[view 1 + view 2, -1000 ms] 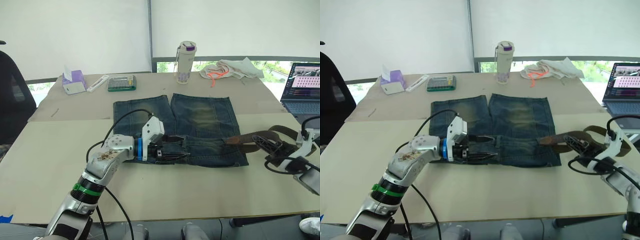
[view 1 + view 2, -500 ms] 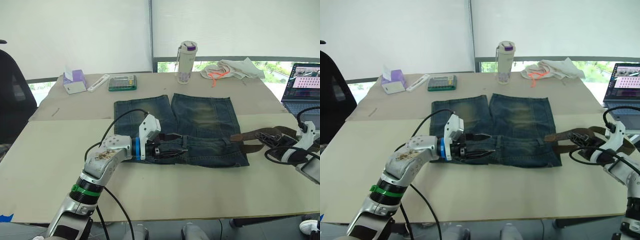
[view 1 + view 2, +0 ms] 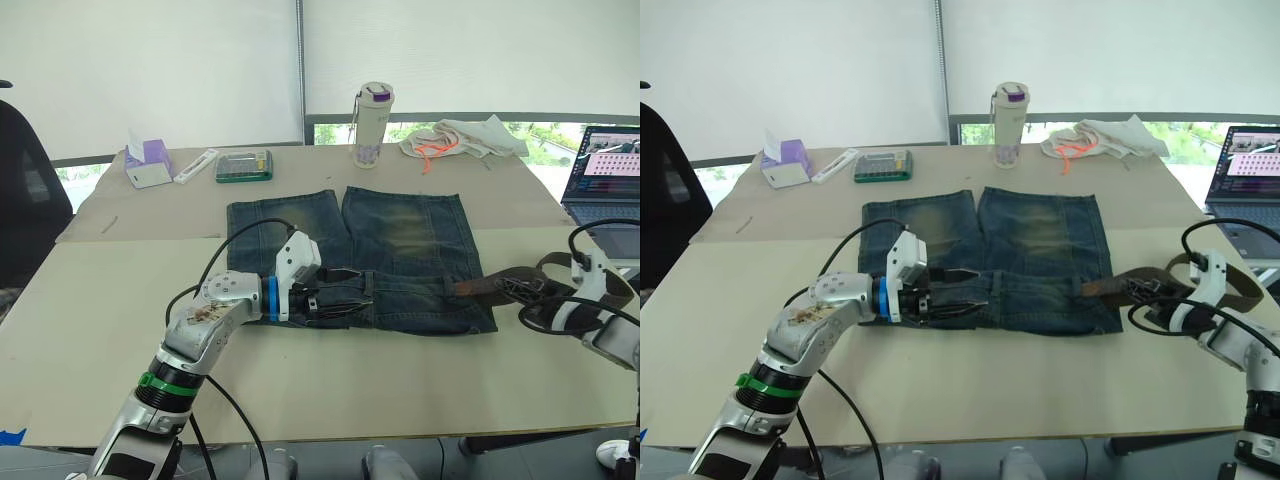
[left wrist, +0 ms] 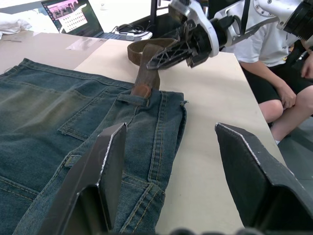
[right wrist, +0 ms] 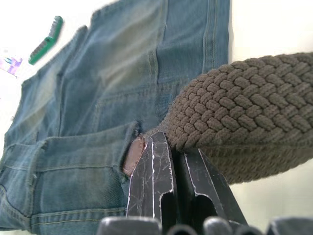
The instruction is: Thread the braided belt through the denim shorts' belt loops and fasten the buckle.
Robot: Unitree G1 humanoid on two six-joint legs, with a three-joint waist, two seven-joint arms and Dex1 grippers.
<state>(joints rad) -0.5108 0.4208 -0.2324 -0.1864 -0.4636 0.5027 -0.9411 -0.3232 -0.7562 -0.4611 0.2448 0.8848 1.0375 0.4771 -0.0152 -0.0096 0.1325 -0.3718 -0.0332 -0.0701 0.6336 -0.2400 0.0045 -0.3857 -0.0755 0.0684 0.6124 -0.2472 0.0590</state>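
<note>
The denim shorts (image 3: 400, 240) lie flat in the middle of the table, waistband toward me. My left gripper (image 3: 362, 297) hovers open over the waistband's left part, its fingers (image 4: 105, 166) partly spread and not closed on the denim. At the shorts' right edge my right gripper (image 3: 522, 289) is shut on the braided belt (image 5: 244, 93). The belt's brown leather tip (image 4: 143, 90) sits tucked under a denim edge by the waistband. The rest of the belt (image 3: 565, 265) curls back behind the right gripper. I cannot make out the buckle.
At the table's far side stand a bottle (image 3: 373, 124), a whitish cloth with orange cord (image 3: 462, 137), a green case (image 3: 244, 166) and a tissue box (image 3: 147, 163). A laptop (image 3: 608, 165) sits at the right. A person (image 4: 274, 73) sits beyond the right edge.
My right gripper drew back to the right with the belt, then came left again toward the shorts' edge. The left gripper has stayed open over the waistband, barely shifting.
</note>
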